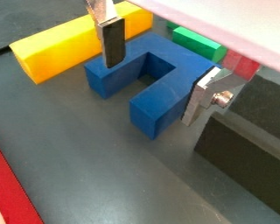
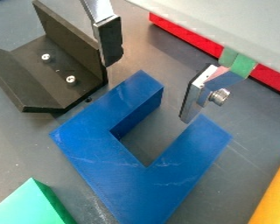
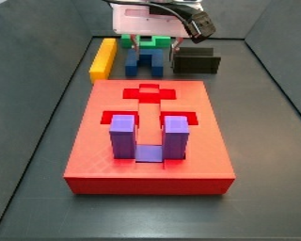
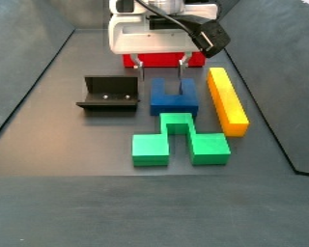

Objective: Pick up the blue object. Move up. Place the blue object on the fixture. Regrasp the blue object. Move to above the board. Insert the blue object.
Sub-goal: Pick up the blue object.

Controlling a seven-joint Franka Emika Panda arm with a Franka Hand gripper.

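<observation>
gripper [image 2: 157, 66] hangs w/ jaws wide, holding nothing; one finger [image 1: 111, 41] sits at the outer face of a prong of the blue object [image 1: 143, 83], the other finger [image 2: 208, 92] is above the inner edge of the far prong, contact unclear. no readable writing or labels. arm comes straight down from above, white body over the piece in a side view [image 4: 160, 39]. blue object lies on the floor btwn the fixture [image 4: 107, 96] and yellow bar [image 4: 227, 98], green block [image 4: 178, 138] just beside it, red board [image 3: 147, 132] nearby w/ purple piece [image 3: 148, 135] in it.
</observation>
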